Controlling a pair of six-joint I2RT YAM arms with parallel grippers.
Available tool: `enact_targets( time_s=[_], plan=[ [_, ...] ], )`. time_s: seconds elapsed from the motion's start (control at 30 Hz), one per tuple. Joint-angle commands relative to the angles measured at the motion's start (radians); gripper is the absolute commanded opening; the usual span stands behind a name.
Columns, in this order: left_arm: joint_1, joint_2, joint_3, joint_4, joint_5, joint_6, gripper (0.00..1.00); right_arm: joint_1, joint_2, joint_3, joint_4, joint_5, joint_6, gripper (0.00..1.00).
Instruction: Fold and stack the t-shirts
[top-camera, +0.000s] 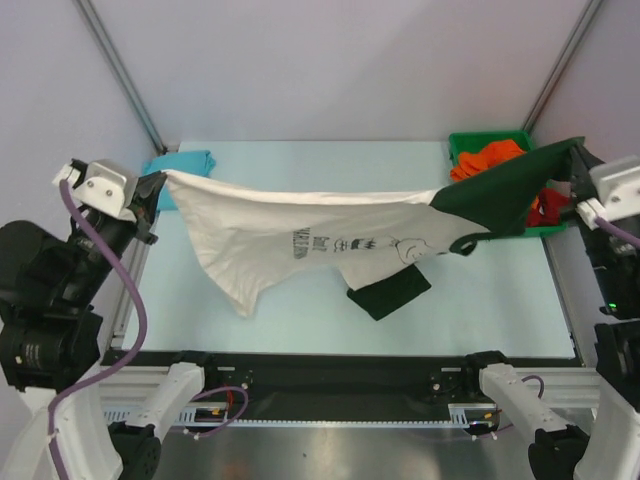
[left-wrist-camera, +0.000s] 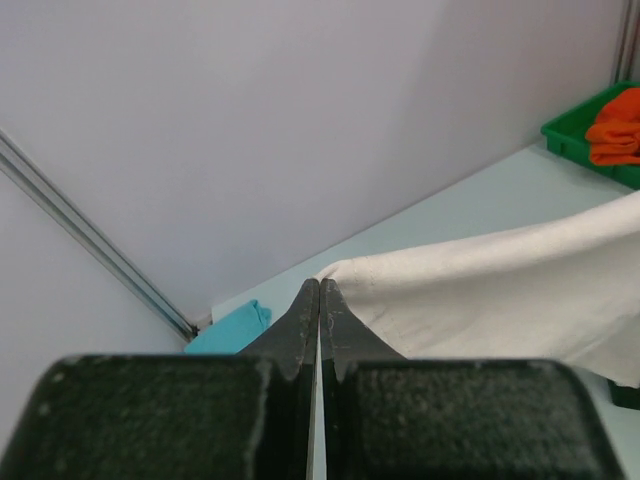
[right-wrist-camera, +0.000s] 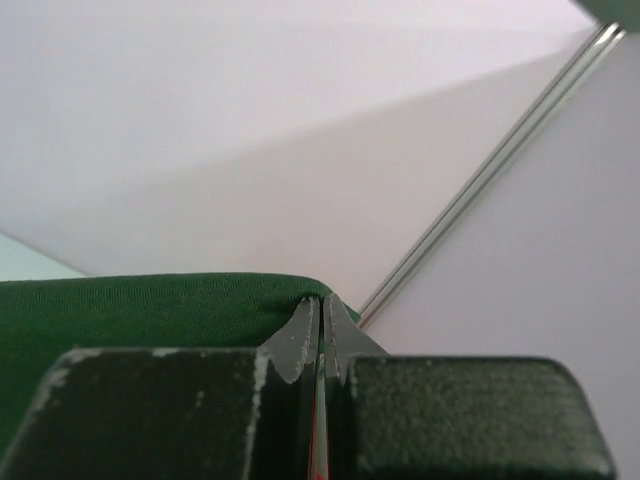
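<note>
A cream t-shirt (top-camera: 280, 235) with a dark print and dark green sleeves (top-camera: 500, 190) hangs stretched across the table between both grippers. My left gripper (top-camera: 158, 188) is shut on its cream hem corner (left-wrist-camera: 345, 272) at the far left. My right gripper (top-camera: 578, 160) is shut on the dark green sleeve (right-wrist-camera: 150, 310) at the far right. The other green sleeve (top-camera: 390, 290) rests on the table. A folded teal shirt (top-camera: 185, 165) lies at the back left, also in the left wrist view (left-wrist-camera: 230, 330). Orange (top-camera: 490, 155) and dark red (top-camera: 550, 205) shirts lie in the bin.
A green plastic bin (top-camera: 470, 140) stands at the back right corner, partly behind the lifted sleeve; it also shows in the left wrist view (left-wrist-camera: 580, 135). The light blue table top (top-camera: 500, 300) ends at a black rail in front. Metal frame posts (top-camera: 120, 70) rise at both back corners.
</note>
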Motion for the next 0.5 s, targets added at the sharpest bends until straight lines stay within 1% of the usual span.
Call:
enact_targets(
  time_s=[0.0, 0.1, 0.17, 0.23, 0.27, 0.3, 0.4, 0.43, 0.47],
  plan=[
    [-0.001, -0.002, 0.091, -0.019, -0.004, 0.035, 0.0, 0.0, 0.019, 0.14, -0.025, 0.02, 0.017, 0.0],
    [0.004, 0.019, 0.177, -0.047, -0.025, 0.058, 0.0, -0.003, 0.08, 0.251, -0.025, 0.026, 0.043, 0.0],
    [0.005, 0.038, 0.213, -0.056, -0.033, 0.061, 0.0, -0.005, 0.123, 0.363, -0.022, 0.023, 0.06, 0.0],
    [0.005, 0.067, 0.248, -0.048, -0.051, 0.058, 0.0, -0.006, 0.182, 0.441, 0.007, 0.017, 0.064, 0.0],
    [0.007, 0.074, 0.253, -0.022, -0.061, 0.054, 0.0, -0.005, 0.2, 0.455, 0.02, 0.014, 0.057, 0.0],
    [0.007, 0.088, 0.25, -0.013, -0.071, 0.052, 0.0, -0.005, 0.232, 0.462, 0.032, 0.006, 0.048, 0.0],
    [0.007, 0.116, 0.221, 0.018, -0.079, 0.04, 0.0, -0.005, 0.261, 0.402, 0.121, 0.017, 0.031, 0.0],
    [0.005, 0.13, 0.184, 0.031, -0.076, 0.035, 0.0, -0.005, 0.271, 0.341, 0.159, 0.012, 0.024, 0.0],
    [0.005, 0.139, 0.184, 0.029, -0.068, 0.034, 0.0, -0.005, 0.274, 0.293, 0.181, 0.004, 0.024, 0.0]
  ],
)
